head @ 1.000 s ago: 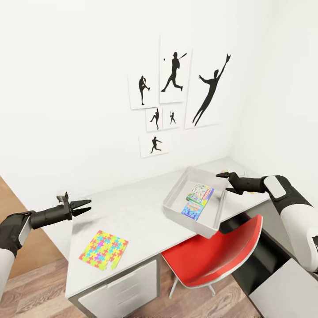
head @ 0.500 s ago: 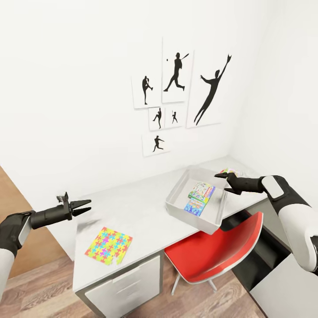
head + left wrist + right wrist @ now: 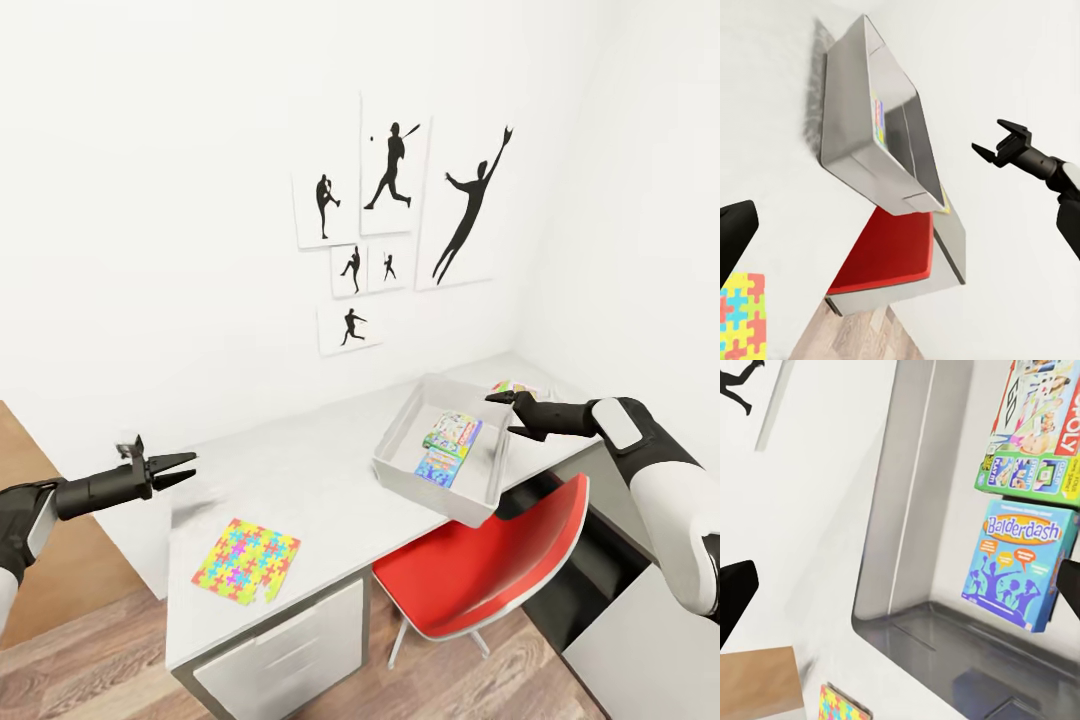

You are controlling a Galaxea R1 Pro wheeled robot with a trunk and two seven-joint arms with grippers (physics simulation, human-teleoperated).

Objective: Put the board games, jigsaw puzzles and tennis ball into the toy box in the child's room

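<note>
Left gripper (image 3: 168, 467) is moving left vs 0.5 s ago, fingers apart, holding nothing | right gripper (image 3: 505, 407) is hanging over toy box (image 3: 400, 440) rim, open, empty | I'm seeing 2 board games (image 3: 1020, 562) inside, jigsaw puzzle (image 3: 246, 559) on table (image 3: 310, 480) near left gripper – prob. next pick.

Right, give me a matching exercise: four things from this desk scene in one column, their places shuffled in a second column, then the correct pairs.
Things:
1. jigsaw puzzle
2. Balderdash board game
3. red chair
4. right gripper

Places:
A. inside the toy box
B. flat on the table, near its front edge
C. in the air above the toy box's rim, fingers apart
D. on the floor, seat tucked under the table

Pairs: 1-B, 2-A, 3-D, 4-C
</note>
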